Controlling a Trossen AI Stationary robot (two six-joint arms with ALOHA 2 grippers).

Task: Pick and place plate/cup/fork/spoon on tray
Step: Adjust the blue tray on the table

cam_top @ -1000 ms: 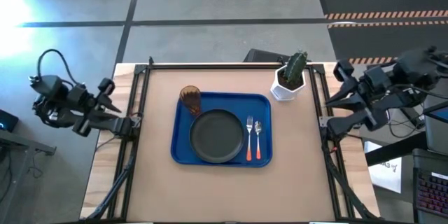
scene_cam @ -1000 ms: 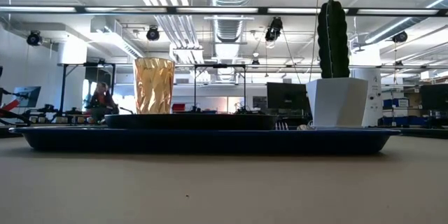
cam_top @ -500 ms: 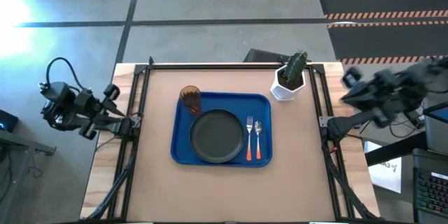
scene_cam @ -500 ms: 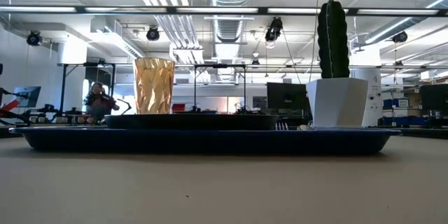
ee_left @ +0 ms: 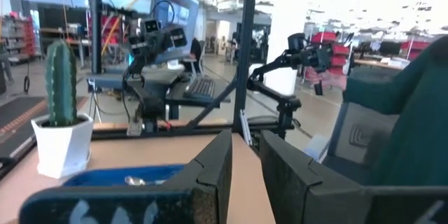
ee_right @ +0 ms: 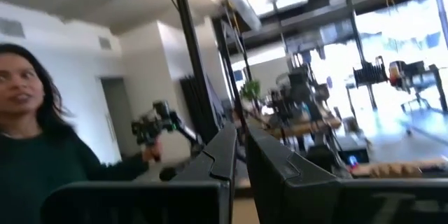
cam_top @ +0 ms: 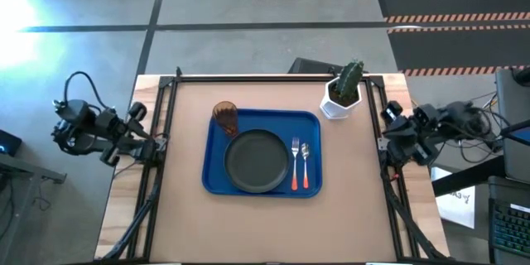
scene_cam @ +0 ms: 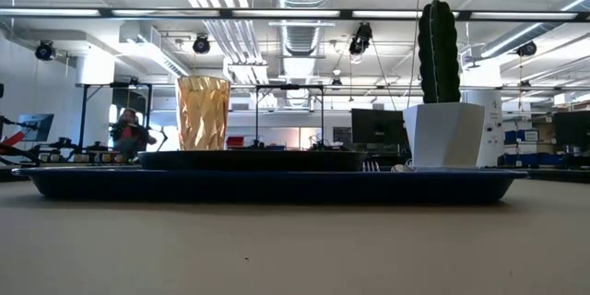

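- High view: we see the blue tray [cam_top: 217,178] at the middle of the tabletop [cam_top: 265,224], carrying the black plate [cam_top: 257,161], the amber cup [cam_top: 225,118] at its far-left corner, and the fork [cam_top: 295,164] and spoon [cam_top: 304,166] side by side just right of the plate. A white pot with a cactus [cam_top: 344,91] stands off the tray's far-right corner. The left gripper [cam_top: 132,122] sits beyond the tabletop's left edge and the right gripper [cam_top: 391,124] beyond its right edge, both well apart from the tray.
- Low view: we see the cup [scene_cam: 203,112] upright behind the plate's rim [scene_cam: 249,159]; the cactus pot [scene_cam: 447,134] stands to the right. A person [scene_cam: 129,134] shows far behind.
- Left wrist view: our left fingers [ee_left: 213,175] stand slightly apart, holding nothing; beyond them lie the tray's edge [ee_left: 105,176] and the cactus pot [ee_left: 63,143].
- Right wrist view: our right fingers [ee_right: 224,155] stand close with a narrow gap, empty; a person [ee_right: 42,147] is beside them.
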